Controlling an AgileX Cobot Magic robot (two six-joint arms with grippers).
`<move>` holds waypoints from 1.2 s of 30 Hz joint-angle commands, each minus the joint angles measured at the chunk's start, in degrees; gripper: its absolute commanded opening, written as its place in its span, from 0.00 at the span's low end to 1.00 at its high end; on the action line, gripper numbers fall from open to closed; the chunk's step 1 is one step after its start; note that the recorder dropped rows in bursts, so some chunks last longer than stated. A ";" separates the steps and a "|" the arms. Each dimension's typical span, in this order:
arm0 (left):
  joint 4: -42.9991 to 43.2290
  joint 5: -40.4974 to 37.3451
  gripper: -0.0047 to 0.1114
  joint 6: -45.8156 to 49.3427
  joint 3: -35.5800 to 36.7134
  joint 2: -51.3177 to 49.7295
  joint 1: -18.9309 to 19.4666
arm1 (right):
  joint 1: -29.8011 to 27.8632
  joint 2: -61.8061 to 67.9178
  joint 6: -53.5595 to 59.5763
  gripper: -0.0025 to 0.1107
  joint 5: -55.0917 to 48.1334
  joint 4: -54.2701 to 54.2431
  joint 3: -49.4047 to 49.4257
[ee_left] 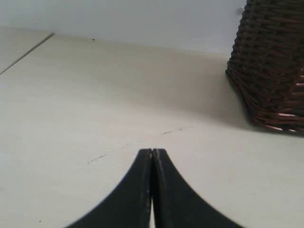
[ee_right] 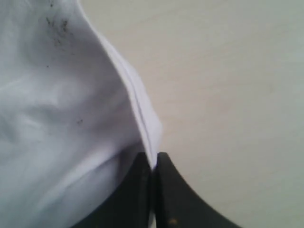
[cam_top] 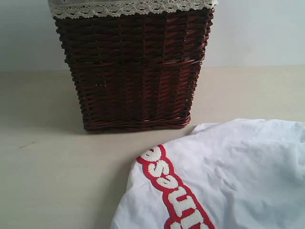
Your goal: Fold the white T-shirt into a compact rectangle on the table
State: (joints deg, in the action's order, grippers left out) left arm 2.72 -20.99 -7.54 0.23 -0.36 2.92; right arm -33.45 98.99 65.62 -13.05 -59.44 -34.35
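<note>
The white T-shirt (cam_top: 238, 176) lies crumpled on the pale beige table (cam_top: 52, 176) at the lower right of the exterior view, its red-outlined white letters (cam_top: 174, 191) running diagonally. Neither gripper shows in that view. In the right wrist view my right gripper (ee_right: 153, 161) is shut on a hemmed edge of the white T-shirt (ee_right: 57, 123), the fabric pinched between the black jaws. In the left wrist view my left gripper (ee_left: 152, 153) is shut with nothing in it, raised over the bare table (ee_left: 85, 109), away from the shirt.
A dark wicker basket (cam_top: 133, 67) with white lace trim (cam_top: 128, 7) stands on the table behind the shirt, against the pale wall. Its lower corner, the basket (ee_left: 270, 66), shows beyond my left gripper. Bare table spreads to the left.
</note>
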 commanded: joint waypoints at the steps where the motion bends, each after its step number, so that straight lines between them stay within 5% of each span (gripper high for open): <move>1: 0.01 0.75 0.04 0.01 -0.23 0.36 -0.15 | -0.27 -4.13 9.51 0.02 3.38 -0.40 0.10; 8: 0.01 0.75 0.04 -0.10 -0.23 0.36 -0.15 | -0.27 -13.11 28.28 0.02 4.25 5.35 0.10; 15: 0.01 0.75 0.04 0.01 -0.23 0.36 -0.15 | -0.27 -16.96 29.90 0.02 -5.38 22.40 0.10; 19: 0.01 0.75 0.04 0.01 -0.23 0.36 -0.15 | -0.27 -16.96 19.67 0.07 -5.24 21.97 0.23; 26: 0.01 0.75 0.04 -0.12 -0.23 0.36 -0.15 | -0.27 -16.85 9.23 0.46 -0.72 21.96 0.23; 30: 0.01 0.75 0.04 -0.12 -0.23 0.36 -0.15 | -0.58 -19.44 -2.01 0.46 1.84 23.04 0.23; 34: 0.01 0.75 0.04 -0.12 -0.23 0.36 -0.15 | -1.69 -20.91 -12.82 0.44 -17.94 32.40 0.51; 36: 0.01 0.75 0.04 -0.12 -0.23 0.36 -0.15 | -1.69 -19.34 -16.60 0.42 -18.49 35.80 1.54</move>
State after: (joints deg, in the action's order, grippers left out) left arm 2.72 -20.99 -7.54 0.23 -0.36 2.92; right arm -34.79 78.51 55.58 -26.77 -29.23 -34.10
